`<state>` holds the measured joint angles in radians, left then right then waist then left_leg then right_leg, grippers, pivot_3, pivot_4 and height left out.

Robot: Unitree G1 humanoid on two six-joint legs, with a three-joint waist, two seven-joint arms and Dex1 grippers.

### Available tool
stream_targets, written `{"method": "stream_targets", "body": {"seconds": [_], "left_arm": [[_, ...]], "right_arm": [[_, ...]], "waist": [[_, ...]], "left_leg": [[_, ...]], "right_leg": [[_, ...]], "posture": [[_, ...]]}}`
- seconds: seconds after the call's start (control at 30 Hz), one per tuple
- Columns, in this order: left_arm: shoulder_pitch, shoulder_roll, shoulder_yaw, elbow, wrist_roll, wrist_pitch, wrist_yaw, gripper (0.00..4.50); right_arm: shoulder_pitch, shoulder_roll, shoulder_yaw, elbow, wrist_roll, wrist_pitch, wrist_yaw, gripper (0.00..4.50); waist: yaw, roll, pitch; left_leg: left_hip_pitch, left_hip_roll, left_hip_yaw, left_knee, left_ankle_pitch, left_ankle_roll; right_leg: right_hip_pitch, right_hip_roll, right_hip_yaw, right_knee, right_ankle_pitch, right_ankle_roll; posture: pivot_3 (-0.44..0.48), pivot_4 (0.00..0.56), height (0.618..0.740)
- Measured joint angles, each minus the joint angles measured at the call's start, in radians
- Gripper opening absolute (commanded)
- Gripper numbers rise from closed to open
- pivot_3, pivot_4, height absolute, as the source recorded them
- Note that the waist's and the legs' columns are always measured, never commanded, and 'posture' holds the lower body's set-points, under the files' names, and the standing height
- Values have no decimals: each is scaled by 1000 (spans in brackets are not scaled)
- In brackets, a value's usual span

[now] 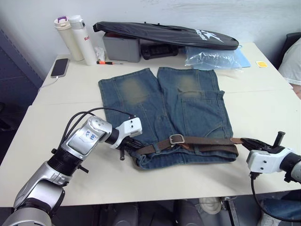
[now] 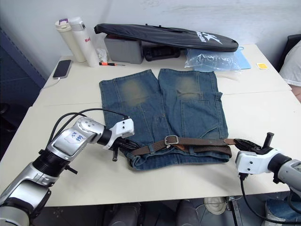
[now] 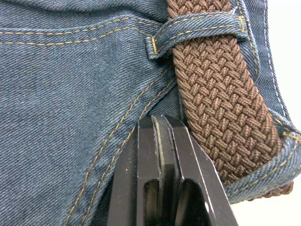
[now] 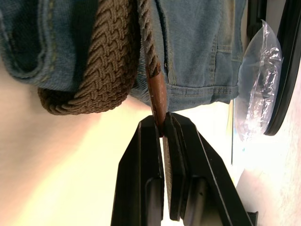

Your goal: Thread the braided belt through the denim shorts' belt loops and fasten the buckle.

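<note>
We see the denim shorts [image 1: 174, 113] lying flat on the white surface [image 1: 263, 108], legs pointing away from the robot and the waistband at the near edge. The braided belt [image 1: 207, 141] runs along that waistband, and the buckle [image 1: 177, 139] sits near its middle, lying on the denim.

At the robot's left end of the waistband, the left gripper [image 3: 162, 127] rests on the shorts with its fingers pressed together, just beside the woven strap. In the left wrist view we make out one of the belt loops [image 3: 197, 30] crossing over the brown weave, so the belt passes under it there. We cannot tell whether any fabric is caught between those fingers.

At the right end of the waistband, the right gripper [image 4: 162, 125] pinches the belt's smooth brown tip [image 4: 157, 96] between its fingers, just past the corner of the shorts. Beside it, the belt folds back on itself around the waistband's end.

Along the far side of the surface we see two tall bottles [image 1: 75, 37], a phone [image 1: 59, 67], a grey box [image 1: 121, 47], a long black racket bag [image 1: 164, 34] and a clear plastic bag [image 1: 211, 57].
</note>
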<state>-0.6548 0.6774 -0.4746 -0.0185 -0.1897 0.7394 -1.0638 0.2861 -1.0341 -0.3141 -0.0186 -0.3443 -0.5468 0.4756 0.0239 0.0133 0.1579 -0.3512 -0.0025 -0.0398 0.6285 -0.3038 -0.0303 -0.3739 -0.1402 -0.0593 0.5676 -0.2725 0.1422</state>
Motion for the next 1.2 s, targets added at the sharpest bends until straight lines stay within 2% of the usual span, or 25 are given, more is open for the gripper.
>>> {"method": "stream_targets", "body": {"seconds": [0.2, 0.23, 0.27, 0.5, 0.63, 0.7, 1.0, 1.03, 1.1, 1.13, 1.17, 1.2], "left_arm": [[6, 2, 5, -3, 1, 0, 0, 0], [7, 2, 6, -3, 1, 0, -1, 0], [9, 5, 7, -3, 1, -2, -3, 0], [29, 58, 50, 3, -5, -35, -67, 0], [29, 80, 126, 40, -36, -100, -117, 0], [26, 80, 172, 41, -61, -131, -142, 0], [-3, 92, 240, 48, -101, -156, -184, 0], [-4, 95, 245, 53, -105, -153, -189, 336], [-3, 129, 302, 75, -147, -125, -216, 1099], [7, 148, 353, 70, -195, -85, -228, 1654], [8, 152, 359, 70, -201, -79, -230, 1654], [65, 187, 443, 27, -253, -10, -226, 2211]], "right_arm": [[-36, 24, 38, 12, 6, -4, -2, 58], [-41, 28, 39, 14, 19, -4, 3, 813], [-43, 28, 42, 17, 43, -5, 16, 1017], [-40, 6, 25, 37, 175, -48, 104, 4372], [-47, -17, -13, 96, 247, -48, 154, 4452], [-81, -17, -17, 96, 340, 26, 199, 4452], [-140, -18, -41, 18, 586, 293, 311, 4452], [-145, -19, -41, 9, 616, 333, 322, 4494], [-154, -37, -41, -38, 801, 584, 382, 4500], [-149, -45, -42, -65, 892, 693, 412, 4500], [-148, -45, -42, -68, 901, 705, 416, 4500], [-123, -45, -47, -87, 956, 777, 445, 4500]], "waist": [[-1, 1, 0], [-1, 1, 0], [-2, 1, 0], [-9, 0, 0], [-8, 0, 0], [-9, 0, 0], [-3, 1, -1], [-3, 1, -1], [-3, 3, -1], [-2, 3, -1], [-2, 3, -1], [-3, 3, -2]], "left_leg": [[0, 0, 0, 0, 0, 0], [0, 0, 0, 0, 0, 0], [0, 0, 0, 0, 0, 0], [1, 0, 0, 0, 0, 0], [1, 0, 1, 0, -1, 2], [0, 1, 1, 1, -3, 5], [1, 1, 1, 1, -1, 2], [1, 1, 1, 1, -1, 2], [1, 1, 1, 1, -3, 5], [1, 1, 1, 1, -3, 6], [1, 1, 1, 1, -3, 6], [1, 1, 1, 1, -4, 6]], "right_leg": [[0, 0, 0, 0, 0, 0], [0, 0, 0, 1, 0, 0], [0, 0, 0, 1, 0, 0], [0, 0, 0, 2, 0, 0], [0, 0, 0, 1, 0, 0], [0, 0, 0, 1, 0, 0], [1, 0, 0, 5, 0, 0], [1, 0, 0, 5, 0, 0], [0, 1, -1, 5, 0, 0], [0, 1, -1, 5, 0, 0], [0, 1, -1, 5, 0, 0], [0, 0, 0, 4, 0, 0]], "posture": [[0, 150, 740], [0, 150, 740], [0, 150, 740], [0, 150, 740], [0, 150, 740], [0, 150, 740], [0, 150, 740], [0, 150, 740], [0, 150, 740], [0, 150, 740], [0, 150, 740], [0, 150, 740]]}}
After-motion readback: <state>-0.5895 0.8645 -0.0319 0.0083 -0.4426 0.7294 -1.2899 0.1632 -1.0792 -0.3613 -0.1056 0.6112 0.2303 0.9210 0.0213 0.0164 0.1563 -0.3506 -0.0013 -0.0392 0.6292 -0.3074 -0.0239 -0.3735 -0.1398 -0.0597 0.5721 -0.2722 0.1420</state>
